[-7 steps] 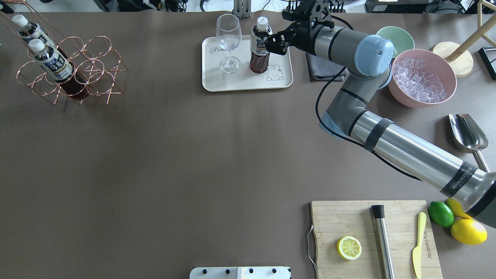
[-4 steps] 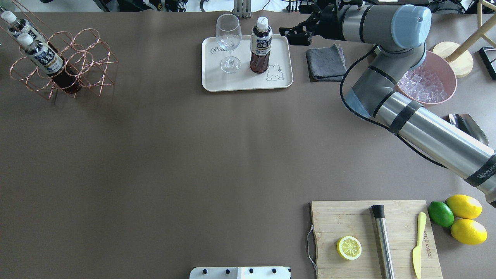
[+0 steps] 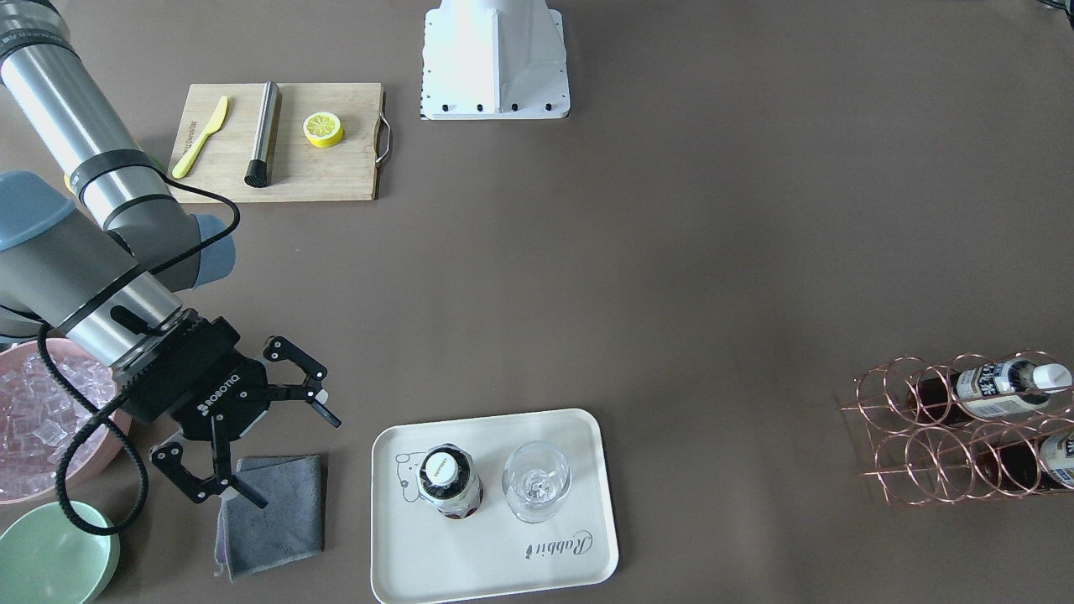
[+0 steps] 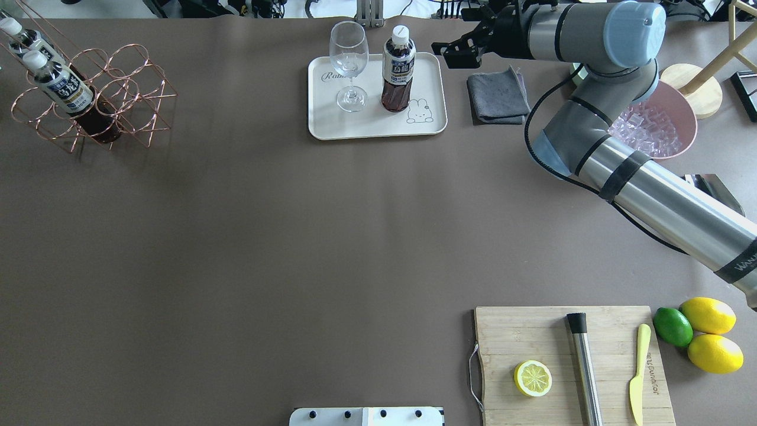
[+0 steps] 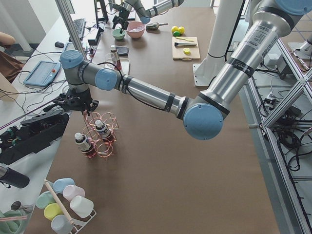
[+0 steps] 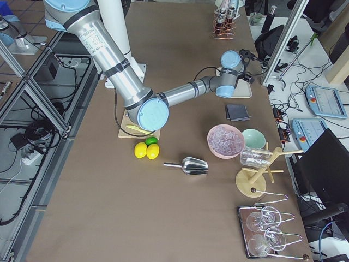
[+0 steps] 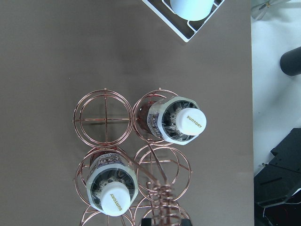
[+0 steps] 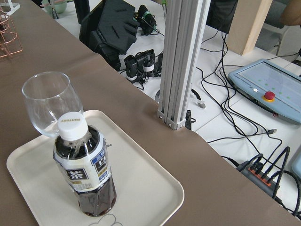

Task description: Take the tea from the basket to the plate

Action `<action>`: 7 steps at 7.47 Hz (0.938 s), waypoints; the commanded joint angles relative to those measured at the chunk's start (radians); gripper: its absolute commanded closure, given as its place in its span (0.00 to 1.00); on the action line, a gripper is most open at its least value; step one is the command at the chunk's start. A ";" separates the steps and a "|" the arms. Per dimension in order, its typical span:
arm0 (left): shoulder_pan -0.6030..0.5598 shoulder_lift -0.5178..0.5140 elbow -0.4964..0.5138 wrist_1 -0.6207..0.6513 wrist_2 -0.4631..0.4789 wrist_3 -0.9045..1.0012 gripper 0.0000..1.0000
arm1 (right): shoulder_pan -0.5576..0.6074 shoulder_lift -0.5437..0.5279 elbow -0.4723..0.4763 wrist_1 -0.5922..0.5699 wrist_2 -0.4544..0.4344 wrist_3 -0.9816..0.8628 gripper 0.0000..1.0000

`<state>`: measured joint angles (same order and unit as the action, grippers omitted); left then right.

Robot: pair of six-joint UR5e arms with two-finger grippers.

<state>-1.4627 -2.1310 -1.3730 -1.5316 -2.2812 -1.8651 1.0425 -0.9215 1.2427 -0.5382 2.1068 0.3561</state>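
Tea (image 3: pixel 450 485) on the plate (image 3: pixel 503 566), right gripper (image 3: pixel 299 463) spread nearby; state of left gripper (image 5: pixel 75 103) cannot be told. Full and smooth, the tea likely suits a hold round its label.

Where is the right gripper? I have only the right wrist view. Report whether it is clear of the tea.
Observer: Clear. The right gripper is open, off to the side of the plate near a grey cloth. The tea stands free on the plate beside the wineglass.
Operator: Count what is in the basket.
Observer: Two bottles stand in the basket. The other cells are empty.
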 commanded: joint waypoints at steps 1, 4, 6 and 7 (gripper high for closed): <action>-0.002 0.000 0.023 -0.015 0.002 0.021 1.00 | 0.085 -0.119 0.177 -0.350 0.183 0.000 0.01; 0.005 -0.006 0.020 -0.013 0.002 0.014 1.00 | 0.128 -0.350 0.388 -0.639 0.200 -0.003 0.01; 0.008 -0.009 0.017 -0.013 0.002 0.011 1.00 | 0.218 -0.535 0.399 -0.715 0.237 -0.013 0.01; 0.009 -0.010 0.014 -0.013 0.002 0.012 1.00 | 0.269 -0.627 0.405 -0.711 0.240 -0.013 0.01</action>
<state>-1.4552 -2.1387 -1.3553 -1.5442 -2.2794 -1.8537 1.2315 -1.3909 1.6361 -1.2321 2.3317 0.3450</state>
